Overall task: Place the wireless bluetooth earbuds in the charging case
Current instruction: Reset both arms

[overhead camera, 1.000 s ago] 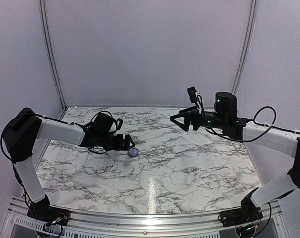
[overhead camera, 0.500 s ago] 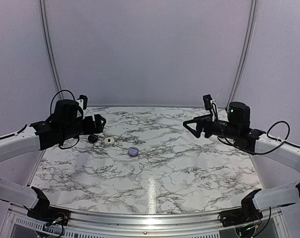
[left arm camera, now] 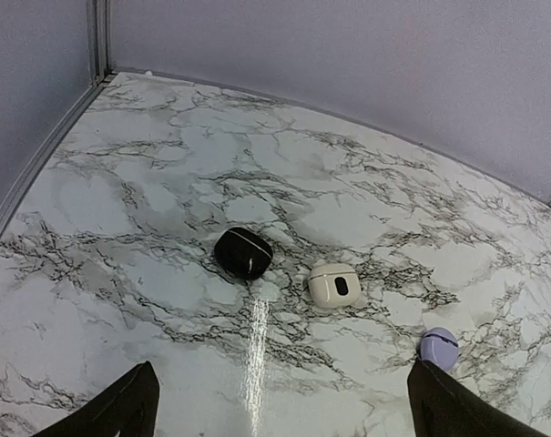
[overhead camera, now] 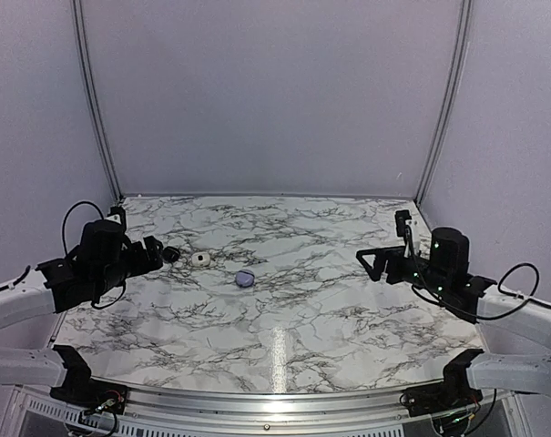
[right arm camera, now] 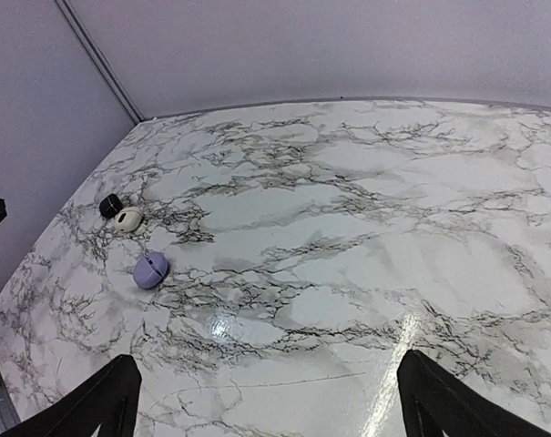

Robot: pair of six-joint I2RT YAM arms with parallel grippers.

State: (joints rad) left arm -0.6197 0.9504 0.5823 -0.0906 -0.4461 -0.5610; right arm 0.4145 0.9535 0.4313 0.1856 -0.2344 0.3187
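Since no loose earbuds could be made out anywhere on the marble table [overhead camera: 348, 309], the step in hand was judged to be a drawing back of both grippers, not yet an insertion. The left gripper [left arm camera: 280, 387] was held above the table well short of the white case [left arm camera: 334, 285], its fingers spread apart with nothing between them. Just left of the white case lay the black case [left arm camera: 243, 253], near it but not touching. To the right of the white case, and a little nearer than it, the lilac case [left arm camera: 438, 348] was set apart. Far to the right of the white case the right gripper [right arm camera: 267, 373] was held, likewise spread wide and empty.

All three cases were seen shut, so it was judged that a lid would have to be lifted first. One case would best be pinned from the sides by one gripper while its seam was worked by the other. A low, slow, centred approach would be needed, as such smooth rounded shells would probably slide on the polished stone.

The earbuds themselves were nowhere shown, and whether they were shut inside the cases could not be told. The dark oval on the white case could not be identified, the hinge sides could not be made out, and only the fingertips were caught in either wrist view.
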